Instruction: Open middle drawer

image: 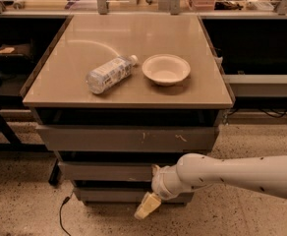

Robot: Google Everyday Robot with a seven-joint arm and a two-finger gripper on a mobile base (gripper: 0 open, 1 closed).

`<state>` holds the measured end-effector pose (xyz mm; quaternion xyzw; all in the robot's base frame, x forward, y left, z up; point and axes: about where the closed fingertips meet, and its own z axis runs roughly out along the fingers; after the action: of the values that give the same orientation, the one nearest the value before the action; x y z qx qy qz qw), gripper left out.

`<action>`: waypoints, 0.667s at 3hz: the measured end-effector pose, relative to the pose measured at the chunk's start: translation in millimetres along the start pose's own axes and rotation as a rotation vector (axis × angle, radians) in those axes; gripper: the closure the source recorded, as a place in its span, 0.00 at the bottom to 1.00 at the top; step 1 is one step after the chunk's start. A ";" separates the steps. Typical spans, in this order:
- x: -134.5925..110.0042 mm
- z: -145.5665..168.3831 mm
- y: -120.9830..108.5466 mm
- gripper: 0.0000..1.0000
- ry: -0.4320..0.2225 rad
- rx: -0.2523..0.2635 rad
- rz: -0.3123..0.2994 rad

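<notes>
The middle drawer point(104, 171) is the flat grey front under the taller scratched front, and it sits flush with the cabinet. My gripper point(149, 200) hangs low in front of the cabinet, at the right part of the middle and bottom fronts. Its cream tip points down and left towards the floor. The white arm point(232, 173) reaches in from the right and covers the right end of the middle drawer's front.
On the tabletop point(133, 92) a clear plastic bottle point(109, 73) lies on its side next to a white bowl point(166, 69). The scratched top drawer point(124, 138) and the narrow bottom drawer point(104, 194) are shut. A black cable point(61, 215) trails on the speckled floor at left.
</notes>
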<state>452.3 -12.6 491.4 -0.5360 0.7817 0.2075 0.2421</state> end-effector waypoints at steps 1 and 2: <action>4.6 16.4 -20.3 0.00 0.006 0.027 -0.012; 6.6 25.7 -37.7 0.00 0.023 0.052 -0.028</action>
<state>489.7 -15.3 464.6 -0.5430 0.7818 0.1774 0.2498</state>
